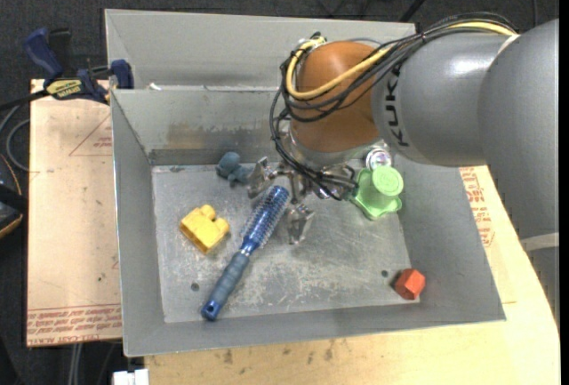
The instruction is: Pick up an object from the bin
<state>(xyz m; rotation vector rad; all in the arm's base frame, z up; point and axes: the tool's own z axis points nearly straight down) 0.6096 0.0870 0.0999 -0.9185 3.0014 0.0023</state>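
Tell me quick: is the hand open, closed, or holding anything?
Hand: open. It is low over the bristle end of the blue brush; no grip is visible.

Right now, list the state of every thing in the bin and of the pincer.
Blue brush: lying flat, diagonal.
Pincer: open, low, astride the brush's bristle end.
Yellow block: loose, untouched.
Green plastic piece: loose, beside the pincer.
Grey-blue lump: loose, near back wall.
Red block: loose, alone.
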